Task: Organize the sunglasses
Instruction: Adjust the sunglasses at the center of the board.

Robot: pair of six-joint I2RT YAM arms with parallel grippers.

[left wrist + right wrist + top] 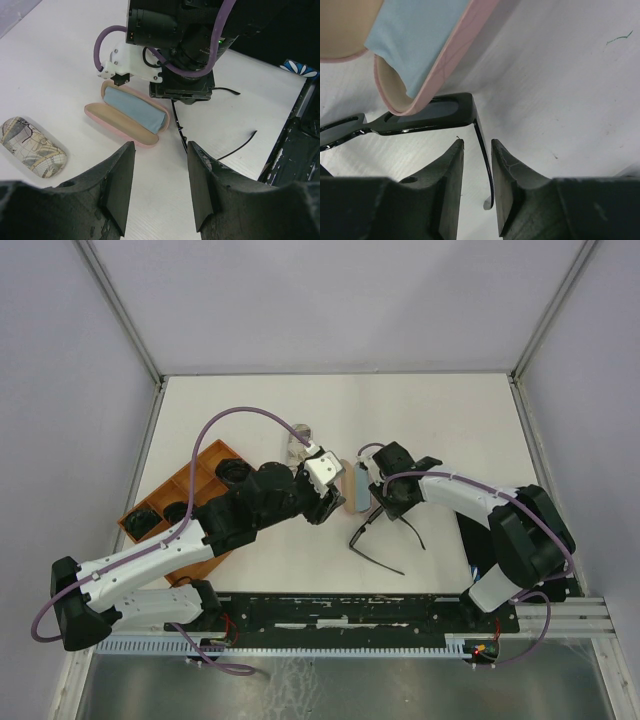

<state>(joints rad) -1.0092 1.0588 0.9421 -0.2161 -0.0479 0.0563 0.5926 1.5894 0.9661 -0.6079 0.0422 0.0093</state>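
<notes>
Sunglasses (362,528) on white table (450,420), grey walls (300,300); left gripper (161,147) wide, right gripper (477,145) narrow astride a temple.

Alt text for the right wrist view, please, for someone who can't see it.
The right gripper, jaws apart, straddles one slim arm of black sunglasses lying on a white table, not clearly pinching it. Just beyond, the glasses' front sits at the rim of an open pink case holding a light-blue cloth.

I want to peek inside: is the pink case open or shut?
Open. The pink case lies spread in two halves, a blue cloth showing inside one.
</notes>
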